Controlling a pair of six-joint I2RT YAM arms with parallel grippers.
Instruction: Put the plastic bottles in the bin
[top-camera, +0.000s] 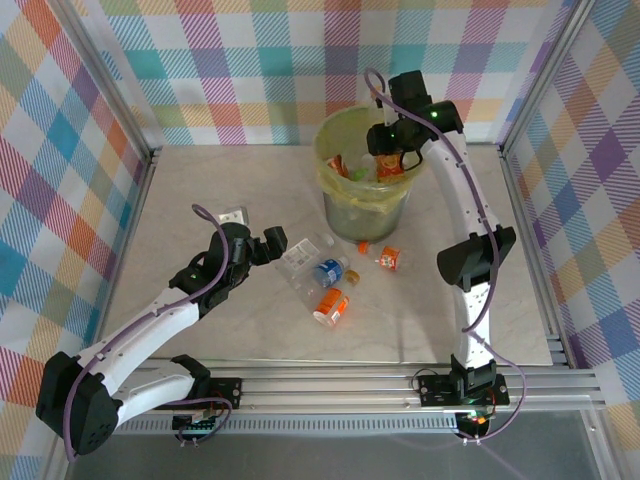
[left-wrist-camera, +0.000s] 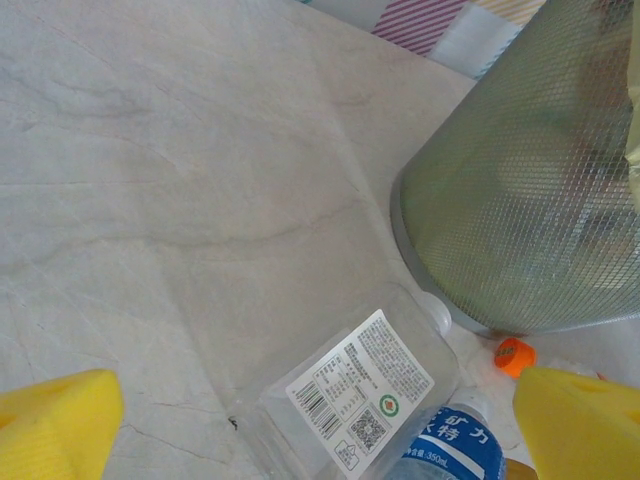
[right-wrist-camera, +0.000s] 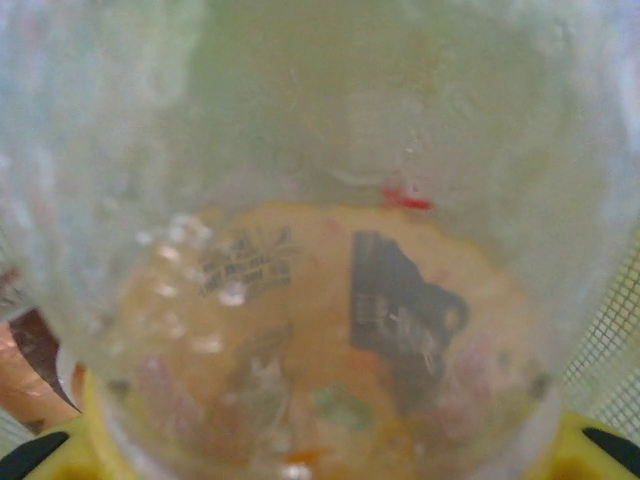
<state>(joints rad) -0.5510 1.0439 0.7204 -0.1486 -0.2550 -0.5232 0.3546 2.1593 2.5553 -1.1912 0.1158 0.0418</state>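
Orange-labelled bottle (right-wrist-camera: 320, 320) sits between the right gripper's (top-camera: 388, 155) fingers above the green bin (top-camera: 365, 210); we cannot tell whether they pinch it. Nearer, the left gripper (top-camera: 272, 243) is spread wide beside loose bottles (top-camera: 328, 272) on the table (top-camera: 200, 190).

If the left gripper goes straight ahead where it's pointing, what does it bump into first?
The left gripper would probably meet the clear plastic bottle with the white label, lying on the table between its open yellow fingers; depth is hard to judge.

Pale table (top-camera: 215, 185) bears bin (top-camera: 365, 212), scattered bottles (top-camera: 328, 272).
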